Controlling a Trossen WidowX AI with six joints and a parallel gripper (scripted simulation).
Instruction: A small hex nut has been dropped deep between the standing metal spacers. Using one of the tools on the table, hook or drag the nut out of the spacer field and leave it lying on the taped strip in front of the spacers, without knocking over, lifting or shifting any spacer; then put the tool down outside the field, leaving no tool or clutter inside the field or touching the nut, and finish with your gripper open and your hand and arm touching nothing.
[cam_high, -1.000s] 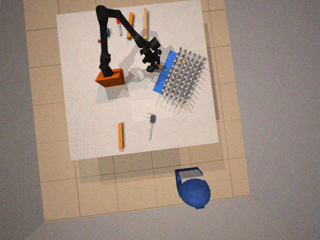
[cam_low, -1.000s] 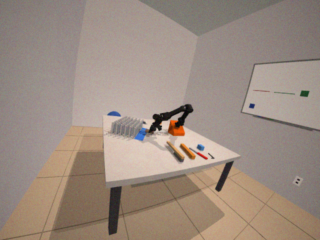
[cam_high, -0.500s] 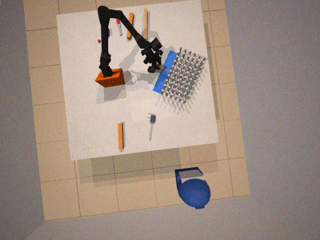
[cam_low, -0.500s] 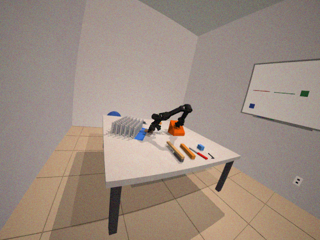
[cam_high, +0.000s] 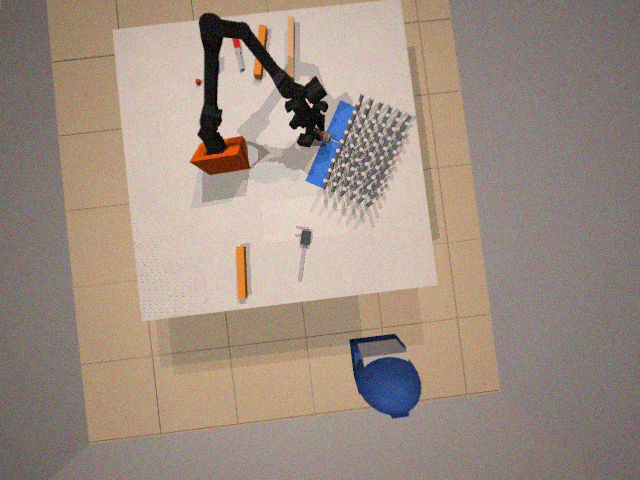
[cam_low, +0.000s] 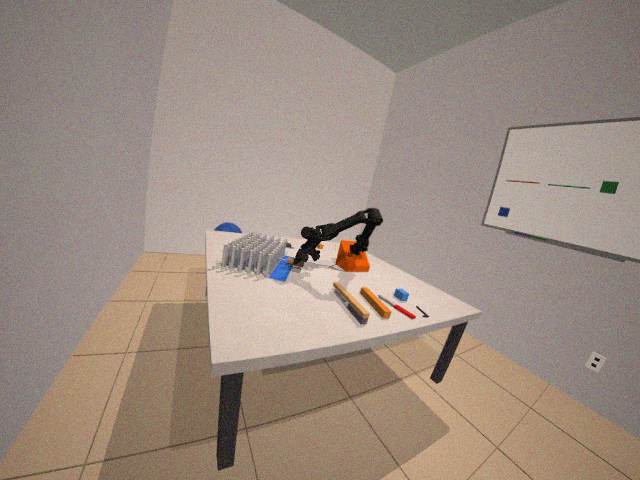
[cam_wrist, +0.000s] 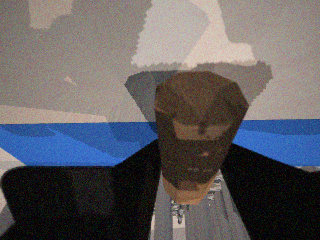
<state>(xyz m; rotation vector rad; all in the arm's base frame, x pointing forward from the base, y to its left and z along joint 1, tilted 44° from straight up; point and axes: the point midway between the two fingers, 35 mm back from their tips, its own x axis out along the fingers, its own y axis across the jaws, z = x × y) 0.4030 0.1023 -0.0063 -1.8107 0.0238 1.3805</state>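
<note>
My gripper (cam_high: 319, 135) (cam_low: 295, 262) (cam_wrist: 188, 145) is shut on the brown handle (cam_high: 324, 135) (cam_wrist: 200, 115) of a tool. The tool's thin grey shaft (cam_high: 334, 140) runs from the handle towards the spacers in the top view; its far end is hidden among them. The handle is above the blue taped strip (cam_high: 316, 167) (cam_low: 280, 271) (cam_wrist: 280, 145). The metal spacers (cam_high: 369, 149) (cam_low: 253, 253) stand upright in dense rows beside the strip. The hex nut cannot be made out in any view.
Orange bars (cam_high: 260, 51) (cam_high: 241, 271) (cam_low: 375, 302), a tan bar (cam_high: 290, 46) (cam_low: 350, 299), a red-handled tool (cam_high: 236, 43) (cam_low: 404, 311), a blue block (cam_low: 401, 294), a small black hooked piece (cam_low: 422, 311) and a grey-headed tool (cam_high: 305, 237) lie on the table.
</note>
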